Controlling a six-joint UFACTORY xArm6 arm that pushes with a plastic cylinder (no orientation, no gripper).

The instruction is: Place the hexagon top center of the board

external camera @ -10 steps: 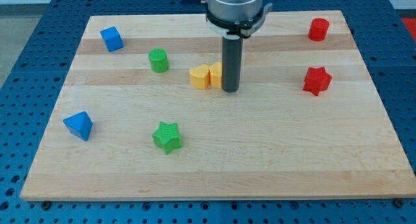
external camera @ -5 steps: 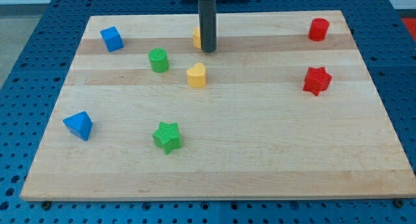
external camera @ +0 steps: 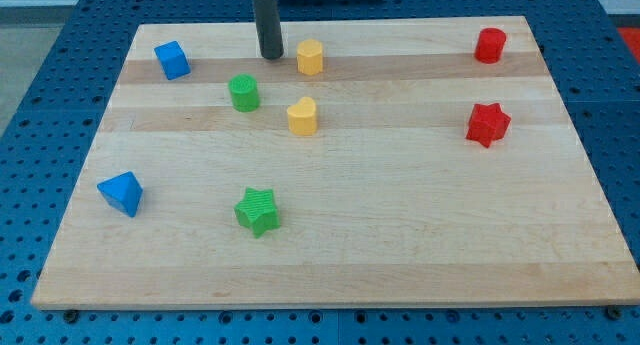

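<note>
Yellow hexagon [external camera: 310,57] sits near the board's [external camera: 400,235] top edge, roughly at its middle across the width. My tip [external camera: 271,56] rests just to its left at about the same height, close to it but apart; the rod is a plain dark post with nothing to spread or pinch. Below the hexagon lies the yellow heart [external camera: 302,116], and left of that the green cylinder [external camera: 243,92]. A blue cube [external camera: 172,60] is at the top left, a blue wedge [external camera: 121,193] at the lower left, a green star [external camera: 258,210] lower centre. On the right are a red cylinder [external camera: 489,45] near the top corner and a red star [external camera: 488,123] below it
</note>
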